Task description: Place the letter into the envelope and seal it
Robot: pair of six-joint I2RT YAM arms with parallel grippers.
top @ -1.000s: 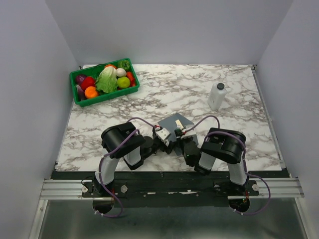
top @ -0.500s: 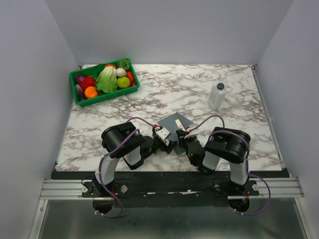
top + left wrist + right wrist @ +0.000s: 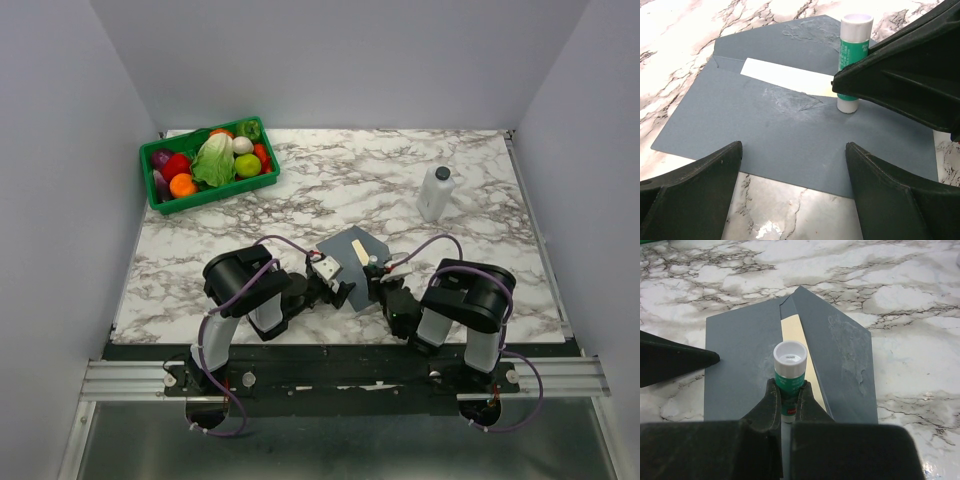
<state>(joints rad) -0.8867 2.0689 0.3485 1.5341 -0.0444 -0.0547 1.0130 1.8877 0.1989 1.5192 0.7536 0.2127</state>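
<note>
Far left, I see the green basket against the table's back corner, well clear. My left arm is folded low, and the left gripper is spread wide over the near edge of the envelope. The envelope lies flat at mid-table with its flap open, the letter tucked inside and a strip showing. There is bare marble behind it. The right gripper pinches an upright glue stick, tip on the envelope. The white bottle stands well apart on the right.
</note>
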